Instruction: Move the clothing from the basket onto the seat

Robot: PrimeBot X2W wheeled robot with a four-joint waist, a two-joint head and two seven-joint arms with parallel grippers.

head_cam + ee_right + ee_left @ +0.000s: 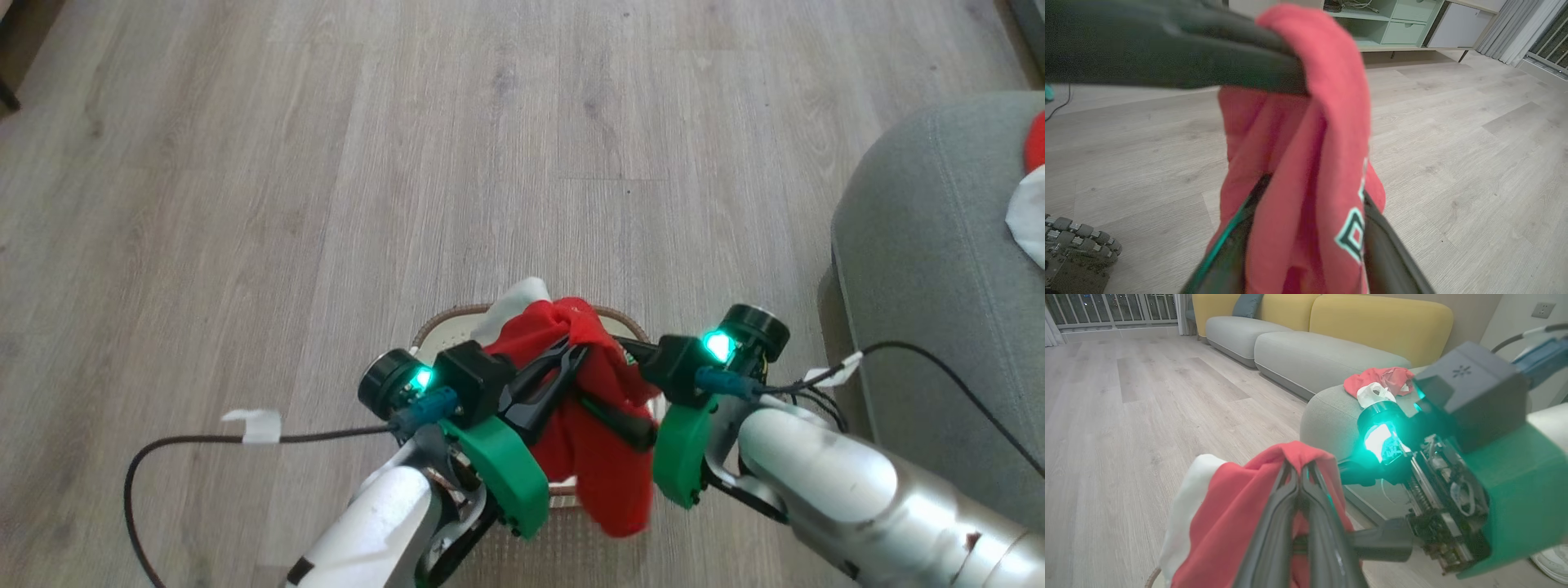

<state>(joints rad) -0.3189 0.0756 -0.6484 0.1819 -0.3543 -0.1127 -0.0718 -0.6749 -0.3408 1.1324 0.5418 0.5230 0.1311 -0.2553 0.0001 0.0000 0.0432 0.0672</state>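
Note:
A red piece of clothing [604,457] with a white panel hangs above the basket [441,322]. My left gripper [575,351] is shut on its top fold, and the left wrist view shows the cloth [1237,506] draped over both closed fingers [1274,539]. My right gripper [624,388] reaches in from the right with its jaws apart. In the right wrist view the red fabric [1331,102] hangs between its fingers [1384,245]. More red and white clothing [1380,381] lies on the grey-green seat [922,245] at the right.
Wood floor [326,163] stretches ahead of the basket. A dark cable with white tape [253,425] loops from my left wrist above the floor at the left. A grey and yellow sofa [1310,351] stands beyond the seat. A pale green cabinet [1392,24] lines the far wall.

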